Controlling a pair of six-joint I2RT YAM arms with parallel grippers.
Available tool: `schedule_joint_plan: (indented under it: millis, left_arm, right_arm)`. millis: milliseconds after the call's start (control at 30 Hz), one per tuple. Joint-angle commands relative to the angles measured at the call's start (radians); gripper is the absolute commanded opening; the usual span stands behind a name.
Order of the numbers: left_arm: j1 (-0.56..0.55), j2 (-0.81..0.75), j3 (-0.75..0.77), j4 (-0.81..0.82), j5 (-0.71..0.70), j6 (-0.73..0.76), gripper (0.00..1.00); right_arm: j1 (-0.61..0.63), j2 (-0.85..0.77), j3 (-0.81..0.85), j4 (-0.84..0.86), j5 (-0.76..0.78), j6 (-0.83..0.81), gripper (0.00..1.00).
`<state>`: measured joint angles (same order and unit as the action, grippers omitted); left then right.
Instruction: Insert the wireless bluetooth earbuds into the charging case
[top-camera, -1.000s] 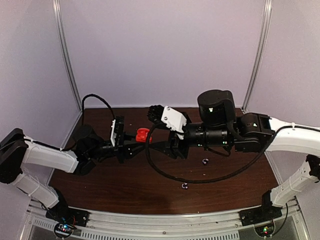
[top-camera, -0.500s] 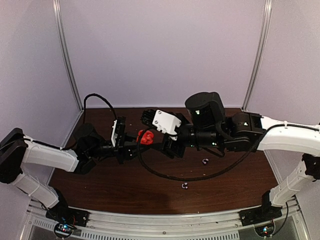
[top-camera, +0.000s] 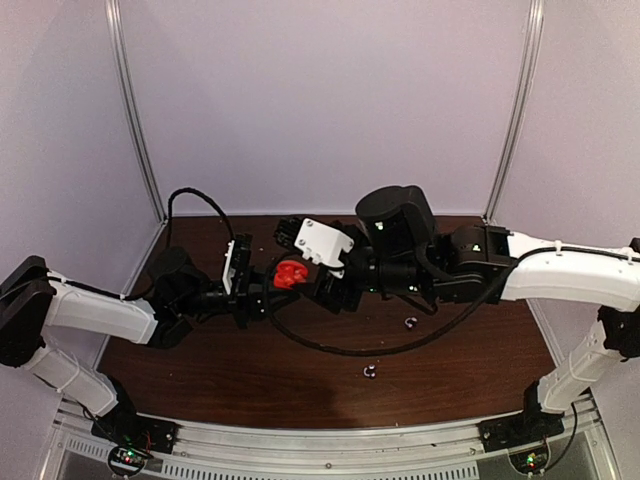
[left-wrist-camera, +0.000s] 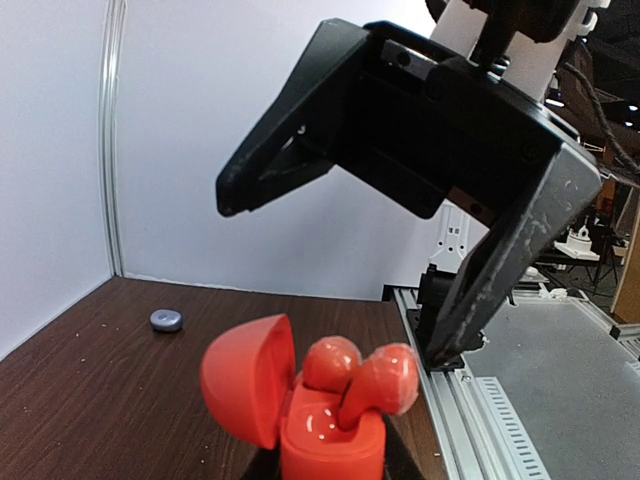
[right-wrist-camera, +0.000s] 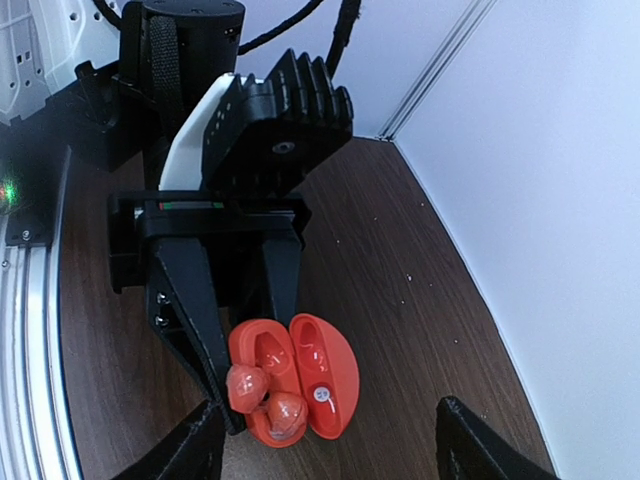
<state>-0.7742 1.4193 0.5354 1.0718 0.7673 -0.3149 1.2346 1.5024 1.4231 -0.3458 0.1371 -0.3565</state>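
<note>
Leftward over the last second the right end effector (left-wrist-camera: 335, 275) has swung in, and it now hangs right at the charging case (left-wrist-camera: 330, 445) that the left end effector (top-camera: 272, 290) clamps by its base. The right end effector's fingers (left-wrist-camera: 500, 260) are spread wide, one above the case and one just beside it, touching nothing. The case is glossy red, and its domed lid (left-wrist-camera: 245, 385) is hinged open on the side away from that nearer finger. Two red earbuds (left-wrist-camera: 385, 378) stand side by side in its wells, their rounded heads above the rim. Two silvery-grey earbuds (top-camera: 410, 322) lie on the table (top-camera: 200, 380) on the near side of the right end effector, well apart from the case. A small grey round piece (left-wrist-camera: 166, 319) lies on the table beyond the left end effector.
</note>
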Motion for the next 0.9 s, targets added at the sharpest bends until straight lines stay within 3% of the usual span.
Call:
schedule_joint_plan:
  millis: [0,867]
  left_arm:
    - [-0.006,0.010,0.032,0.022,0.015,0.017,0.00]
    - [-0.023,0.029,0.055,0.001,0.013,0.037,0.00]
  right_arm:
    - [-0.010,0.016,0.042,0.017,0.024,0.007,0.72]
    - [-0.038,0.064,0.063,0.047,0.055,0.038,0.72]
